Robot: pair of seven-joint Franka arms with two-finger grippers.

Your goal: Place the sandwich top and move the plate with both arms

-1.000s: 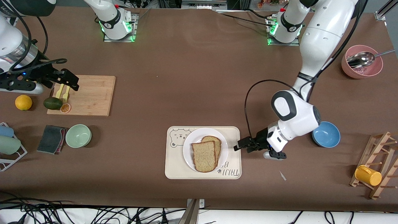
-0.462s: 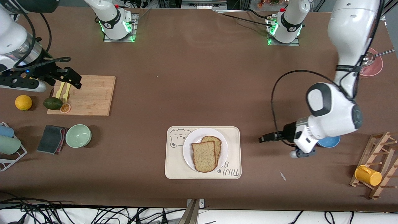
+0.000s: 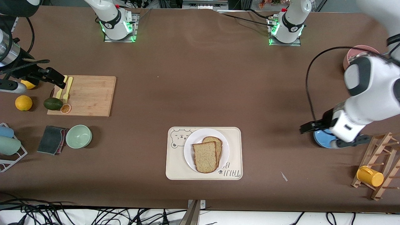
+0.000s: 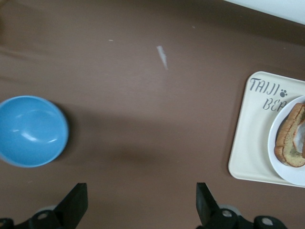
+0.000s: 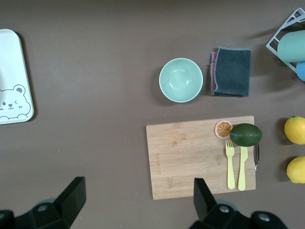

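Observation:
The sandwich top (image 3: 204, 157), a squarish speckled brown slice, lies on a second slice (image 3: 217, 144) on the white plate (image 3: 188, 147). The plate sits on the cream bear tray (image 3: 175, 170). My left gripper (image 3: 304, 128) is open and empty, up by the blue bowl (image 3: 322, 139) at the left arm's end, well apart from the tray. The left wrist view shows its open fingers (image 4: 76, 205), the blue bowl (image 4: 31, 131), the tray (image 4: 252, 143) and the plate's rim (image 4: 286, 171). My right gripper (image 3: 61, 82) is open and empty over the edge of the cutting board (image 3: 90, 95).
On or by the board lie a yellow fork and knife (image 3: 66, 89), an avocado (image 3: 53, 103), an orange slice (image 3: 65, 108) and a lemon (image 3: 23, 103). A mint bowl (image 3: 78, 136) and grey cloth (image 3: 51, 139) sit nearer the camera. A wooden rack (image 3: 382, 162) holds a yellow cup (image 3: 370, 176).
My left gripper has drawn away from the tray toward the left arm's end, now by the blue bowl. My right gripper has shifted slightly toward its table end. The sandwich and plate have not moved.

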